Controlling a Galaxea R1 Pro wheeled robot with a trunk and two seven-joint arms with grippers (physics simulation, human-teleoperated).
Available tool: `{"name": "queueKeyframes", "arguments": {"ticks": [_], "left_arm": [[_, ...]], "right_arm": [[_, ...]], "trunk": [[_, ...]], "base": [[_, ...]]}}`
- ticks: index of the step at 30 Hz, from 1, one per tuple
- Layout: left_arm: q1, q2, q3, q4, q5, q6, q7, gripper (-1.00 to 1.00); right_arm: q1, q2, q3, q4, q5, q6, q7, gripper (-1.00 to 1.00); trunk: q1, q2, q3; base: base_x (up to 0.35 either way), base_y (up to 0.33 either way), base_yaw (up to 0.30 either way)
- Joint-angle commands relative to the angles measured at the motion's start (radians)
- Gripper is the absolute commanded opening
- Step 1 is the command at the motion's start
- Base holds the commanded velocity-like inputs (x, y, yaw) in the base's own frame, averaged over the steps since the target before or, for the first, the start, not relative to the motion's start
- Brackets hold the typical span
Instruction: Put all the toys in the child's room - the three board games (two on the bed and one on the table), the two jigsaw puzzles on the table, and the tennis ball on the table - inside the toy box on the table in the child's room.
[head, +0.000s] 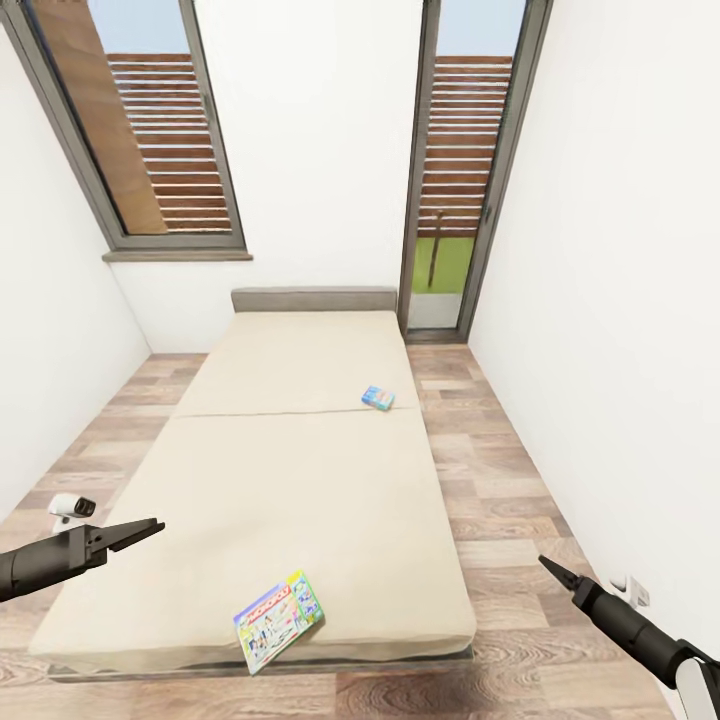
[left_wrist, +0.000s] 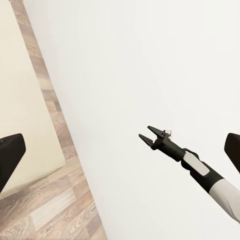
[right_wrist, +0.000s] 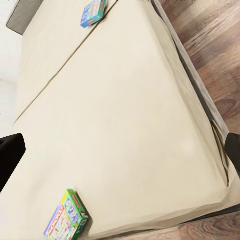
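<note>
A: Where are the board games?

B: Both lie flat on the bed (head: 280, 470). The green-edged board game (head: 279, 620) sits near the foot edge, between the two grippers and nearer the left gripper (head: 140, 530). The small blue board game (head: 378, 397) lies well beyond them, toward the grey headboard (head: 314, 299).

A: And the grippers?

B: The right gripper (left_wrist: 155, 136) is released, jaws parted, holding nothing. The left gripper hangs over the bed's side; it is parted too.
</note>
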Motion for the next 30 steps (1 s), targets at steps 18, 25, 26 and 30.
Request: {"name": "queueKeyframes", "arguments": {"ticks": [18,25,26,30], "left_arm": [[0.0,0.0,0.0,-0.001,-0.001,0.011,-0.004,1.0],[0.0,0.0,0.0,-0.001,-0.001,0.011,-0.004,1.0],[0.0,0.0,0.0,-0.001,-0.001,0.011,-0.004,1.0],[0.0,0.0,0.0,-0.001,-0.001,0.011,-0.004,1.0]], "right_arm": [[-0.001,0.0,-0.002,0.0,-0.005,0.007,0.007,1.0],[-0.001,0.0,-0.002,0.0,-0.005,0.007,0.007,1.0],[-0.001,0.0,-0.002,0.0,-0.005,0.007,0.007,1.0],[-0.001,0.001,-0.002,0.0,-0.005,0.007,0.006,1.0]], "trunk": [[0.001,-0.002,0.028],[0.001,-0.002,0.04],[0.001,-0.002,0.042],[0.001,-0.002,0.048]], "base": [[0.0,0.0,0.0],[0.0,0.0,0.0],[0.0,0.0,0.0],[0.0,0.0,0.0]]}}
